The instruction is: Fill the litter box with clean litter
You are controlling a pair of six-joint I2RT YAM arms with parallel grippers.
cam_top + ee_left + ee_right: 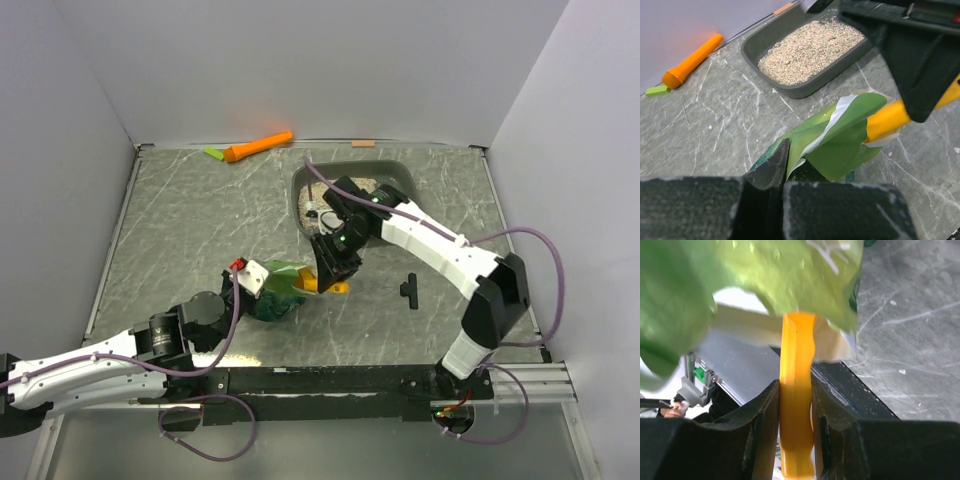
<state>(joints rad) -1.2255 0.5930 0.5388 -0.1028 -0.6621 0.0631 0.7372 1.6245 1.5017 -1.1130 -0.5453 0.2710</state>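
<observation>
The dark grey litter box (400,168) stands at the back right and holds a layer of beige clean litter (810,47). In the left wrist view its near rim (805,90) faces me. A crinkled green bag (280,290) lies on the table in front of the arms. My left gripper (252,283) is shut on the bag's edge (805,145). My right gripper (333,268) is shut on the handle of an orange scoop (796,365). The scoop's head is hidden inside the bag's open mouth (740,275).
An orange stick-like object (258,147) with a small green piece (214,154) beside it lies by the back wall. A small black part (409,290) sits on the table right of the bag. White walls close three sides.
</observation>
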